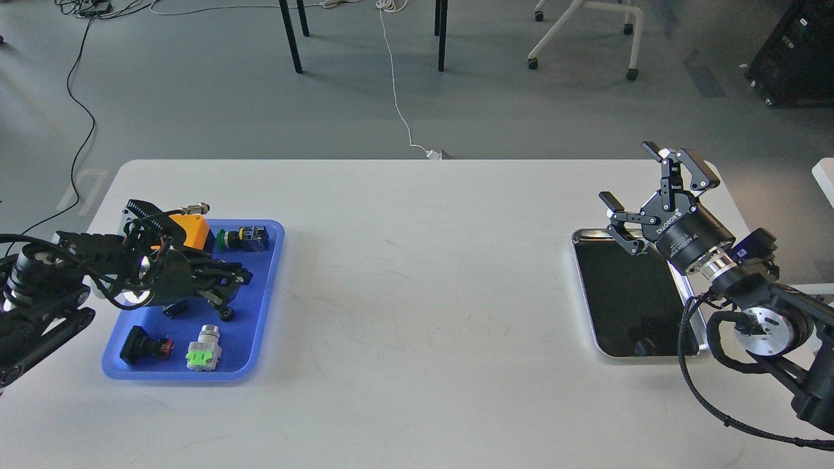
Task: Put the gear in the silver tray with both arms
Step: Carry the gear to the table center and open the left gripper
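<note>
The silver tray lies on the right of the white table, its dark floor bare. My right gripper hovers open and empty over the tray's far edge. My left gripper hangs low over the blue tray at the left, with its fingers drawn together. A small black round part, seemingly the gear, sits at the lower fingertip.
The blue tray also holds an orange box, a green-and-black push button, a black-and-red switch, a grey-and-green part and a small dark piece. The white table stretches between the trays.
</note>
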Controlling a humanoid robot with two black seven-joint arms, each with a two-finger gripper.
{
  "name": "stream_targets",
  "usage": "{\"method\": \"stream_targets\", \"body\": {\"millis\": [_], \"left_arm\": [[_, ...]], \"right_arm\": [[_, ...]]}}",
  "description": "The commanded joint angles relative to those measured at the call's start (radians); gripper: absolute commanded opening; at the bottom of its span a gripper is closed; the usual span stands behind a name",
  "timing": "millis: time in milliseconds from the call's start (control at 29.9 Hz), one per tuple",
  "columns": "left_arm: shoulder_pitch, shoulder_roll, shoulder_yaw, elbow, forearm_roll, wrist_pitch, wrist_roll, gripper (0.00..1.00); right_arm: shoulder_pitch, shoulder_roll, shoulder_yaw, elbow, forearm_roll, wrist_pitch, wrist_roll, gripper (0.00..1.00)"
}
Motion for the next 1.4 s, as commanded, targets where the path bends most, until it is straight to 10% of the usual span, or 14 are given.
{"method": "stream_targets", "body": {"millis": [0, 401, 1370], "left_arm": [[-0.055, 0.010, 0.000, -0.117, -0.001, -0.029, -0.001, 0.12], [-0.261, -0.177, 0.078, -0.200, -0.001, -0.174, -0.001, 0.13], [-0.399, -0.706, 0.372, 0.196, -0.001, -0.157, -0.001, 0.15]], "right_arm": [[0.000, -0.002, 0.000, 0.000, 0.000, 0.000, 0.000, 0.99], [0.000, -0.008, 0.000, -0.002, 0.000, 0.000, 0.000, 0.99], [-0.006, -0.023, 0.000, -0.003, 0.000, -0.002, 0.000, 0.99]]}}
